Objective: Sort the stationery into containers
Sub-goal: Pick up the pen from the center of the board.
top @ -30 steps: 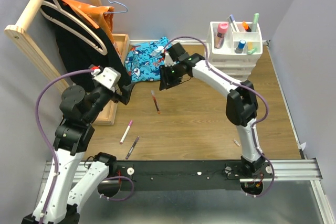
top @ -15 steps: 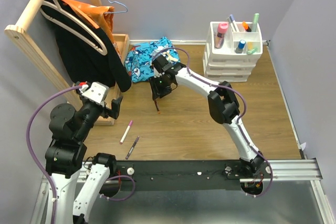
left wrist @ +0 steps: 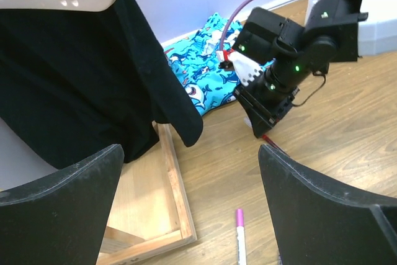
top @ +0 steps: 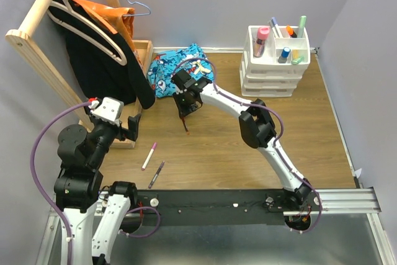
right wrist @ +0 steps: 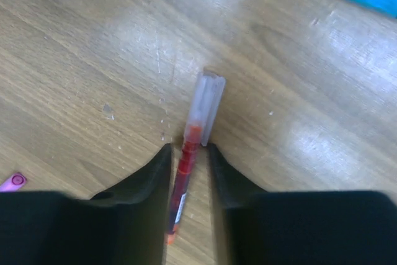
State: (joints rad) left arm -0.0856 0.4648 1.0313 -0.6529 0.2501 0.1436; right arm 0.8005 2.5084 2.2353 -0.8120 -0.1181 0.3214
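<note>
Your right gripper (right wrist: 189,156) straddles pen (right wrist: 186,178) on worktop (top: 236,153), just before cloth (top: 167,76). Nearer you, two more pens (top: 149,156) lie left of it, beside tray (left wrist: 182,193). Far right, organiser (top: 273,79) stands well apart.

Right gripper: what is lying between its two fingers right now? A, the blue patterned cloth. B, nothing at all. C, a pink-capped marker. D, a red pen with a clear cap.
D: the right wrist view shows the red pen lying flat, with the fingers of the right gripper on either side of it.
</note>
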